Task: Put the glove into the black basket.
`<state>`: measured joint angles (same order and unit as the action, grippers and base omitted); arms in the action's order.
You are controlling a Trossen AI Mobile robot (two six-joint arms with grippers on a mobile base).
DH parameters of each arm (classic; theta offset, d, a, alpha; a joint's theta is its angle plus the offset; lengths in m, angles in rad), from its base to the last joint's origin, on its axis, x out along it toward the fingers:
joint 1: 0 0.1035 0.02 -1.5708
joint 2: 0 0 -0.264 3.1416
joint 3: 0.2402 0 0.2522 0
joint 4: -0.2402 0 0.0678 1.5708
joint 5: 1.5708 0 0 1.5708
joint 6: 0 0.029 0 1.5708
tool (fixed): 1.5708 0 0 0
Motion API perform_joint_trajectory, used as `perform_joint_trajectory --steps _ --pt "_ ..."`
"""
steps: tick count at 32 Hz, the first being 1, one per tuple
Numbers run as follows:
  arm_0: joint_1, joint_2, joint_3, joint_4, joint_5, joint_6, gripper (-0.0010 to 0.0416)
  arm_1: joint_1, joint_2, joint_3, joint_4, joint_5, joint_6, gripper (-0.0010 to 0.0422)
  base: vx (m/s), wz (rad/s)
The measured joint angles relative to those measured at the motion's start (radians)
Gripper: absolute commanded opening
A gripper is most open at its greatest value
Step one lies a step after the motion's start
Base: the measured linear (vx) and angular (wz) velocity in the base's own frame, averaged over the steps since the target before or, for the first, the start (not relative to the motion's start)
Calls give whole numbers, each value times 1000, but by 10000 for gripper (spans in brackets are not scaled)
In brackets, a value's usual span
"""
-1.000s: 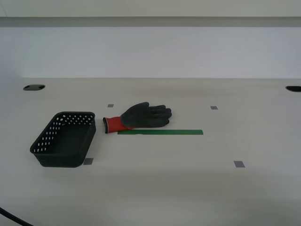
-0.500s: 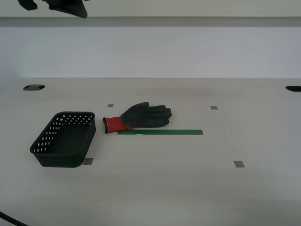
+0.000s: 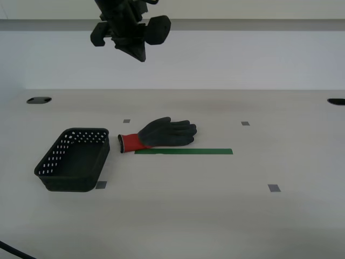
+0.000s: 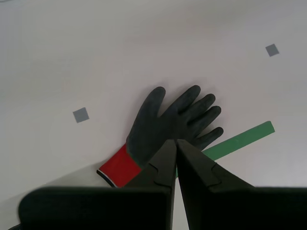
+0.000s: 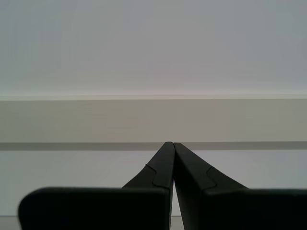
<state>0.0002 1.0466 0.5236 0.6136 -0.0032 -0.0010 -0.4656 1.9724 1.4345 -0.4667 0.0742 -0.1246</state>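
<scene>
The glove (image 3: 164, 133), dark grey with a red cuff, lies flat on the white table, fingers toward the exterior view's right. It also shows in the second wrist view (image 4: 165, 120). The black basket (image 3: 64, 184) stands empty at the exterior view's left, a short gap from the cuff. My second gripper (image 4: 174, 141) is shut and empty. It hangs high above the table, over the glove; in the exterior view it (image 3: 141, 57) points down near the top edge. My first gripper (image 5: 172, 143) is shut and empty, facing a plain wall; the exterior view does not show it.
A green tape strip (image 3: 183, 151) lies along the glove's near side, also in the second wrist view (image 4: 240, 139). Small grey squares (image 3: 274, 188) mark the table. Dark holes (image 3: 39, 100) sit at the table's far corners. A wall rises behind the table.
An arm has come into the exterior view from the upper left and moved right and down, now hanging above the table's far side. The glove and basket have not moved.
</scene>
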Motion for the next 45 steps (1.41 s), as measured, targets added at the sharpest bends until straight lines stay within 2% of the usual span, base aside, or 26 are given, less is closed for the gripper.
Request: perform_joint_trajectory --steps 12,17,23,24,26,29,36,37,40,43,45 --pt "0 0 0 -3 0 0 1 -50 399 359 -173 7 4 0 0 0" --pt "-1 0 0 -4 0 0 1 -72 549 507 -225 70 4 0 0 0" --pt "-1 0 0 -9 0 0 1 -83 601 542 -219 73 29 0 0 0" --pt "0 0 0 -16 0 0 1 -83 608 544 -207 69 50 0 0 0" --pt "-1 0 0 -24 -1 0 1 -82 616 541 -216 47 49 7 0 0" --pt "0 0 0 -26 0 0 1 -82 628 542 -224 31 40 40 0 0" --pt "-1 0 0 -32 0 0 1 -85 676 537 -251 30 14 190 0 0" --pt "-1 0 0 -33 0 0 1 -87 674 534 -243 19 5 221 0 0" --pt "0 0 0 -35 0 0 0 -87 672 531 -239 -10 -1 266 0 0" --pt "-1 0 0 -35 0 0 0 -87 674 527 -238 -20 -14 287 0 0" --pt "0 0 0 -35 0 0 1 -88 674 526 -236 -66 -18 285 0 0"
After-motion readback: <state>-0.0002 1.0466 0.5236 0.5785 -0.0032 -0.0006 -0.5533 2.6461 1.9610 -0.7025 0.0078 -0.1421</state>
